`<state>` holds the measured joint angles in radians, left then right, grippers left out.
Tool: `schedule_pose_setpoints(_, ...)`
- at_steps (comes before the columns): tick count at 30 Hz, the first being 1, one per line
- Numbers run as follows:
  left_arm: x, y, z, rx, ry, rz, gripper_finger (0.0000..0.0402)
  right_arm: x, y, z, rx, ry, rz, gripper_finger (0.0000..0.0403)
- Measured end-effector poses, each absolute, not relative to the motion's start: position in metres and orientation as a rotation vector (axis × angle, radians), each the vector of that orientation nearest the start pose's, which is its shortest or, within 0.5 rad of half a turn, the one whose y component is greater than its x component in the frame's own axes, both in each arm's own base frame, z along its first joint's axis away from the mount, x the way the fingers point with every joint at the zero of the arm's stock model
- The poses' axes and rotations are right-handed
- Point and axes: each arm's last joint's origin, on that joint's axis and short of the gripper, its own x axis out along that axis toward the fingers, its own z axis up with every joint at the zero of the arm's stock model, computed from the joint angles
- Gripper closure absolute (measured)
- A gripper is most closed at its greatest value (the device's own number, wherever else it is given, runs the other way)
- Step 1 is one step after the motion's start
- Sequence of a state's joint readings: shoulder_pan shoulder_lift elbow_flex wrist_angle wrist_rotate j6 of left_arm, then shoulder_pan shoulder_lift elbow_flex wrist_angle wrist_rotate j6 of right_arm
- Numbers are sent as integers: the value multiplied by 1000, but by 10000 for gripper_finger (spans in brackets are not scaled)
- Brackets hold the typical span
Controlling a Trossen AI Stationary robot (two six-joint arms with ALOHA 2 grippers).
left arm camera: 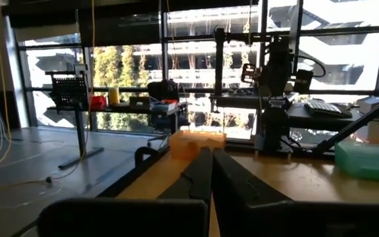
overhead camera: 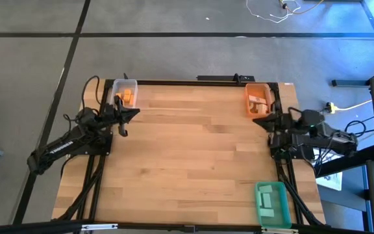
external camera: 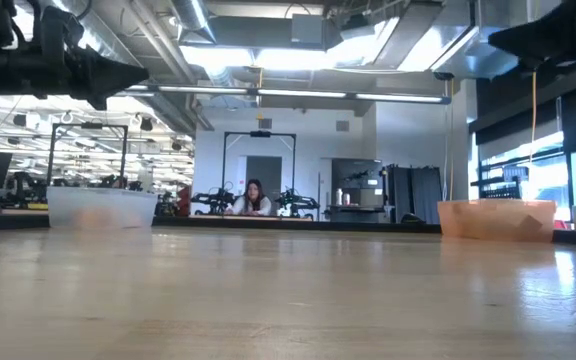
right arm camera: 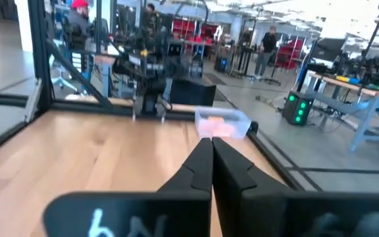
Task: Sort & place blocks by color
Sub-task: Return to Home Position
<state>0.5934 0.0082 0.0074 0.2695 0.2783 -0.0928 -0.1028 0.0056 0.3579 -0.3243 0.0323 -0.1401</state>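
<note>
Fingers [left arm camera: 199,176] on left gripper [overhead camera: 134,114] and right gripper [overhead camera: 260,121] are pressed together, empty. Swinging could bump the clear bin [overhead camera: 136,91] or orange bin [overhead camera: 247,99] beside them.

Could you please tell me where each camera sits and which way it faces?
High view: overhead, straight down on the wooden table; both arms show.
Low view: at tabletop height, facing the room; arms overhead.
Left wrist: faces the orange plastic bin; shut left gripper shows.
Right wrist: faces the clear plastic bin; shut right gripper shows.
Shared: high and low both show those bins.
</note>
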Motion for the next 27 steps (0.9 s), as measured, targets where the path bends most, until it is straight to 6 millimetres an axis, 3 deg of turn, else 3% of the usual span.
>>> schedule_pose_setpoints(8, 83, 47, 181, -10, -164, 312, 401, 81, -9, 212, -158, -1, -136, 403)
schedule_pose_setpoints(17, 83, 47, 181, -2, -161, 314, 401, 94, -10, 171, -44, 42, -102, 403)
schedule_pose_setpoints(27, 84, 47, 177, -19, -126, 317, 402, 98, -9, 168, -84, -19, -75, 403)
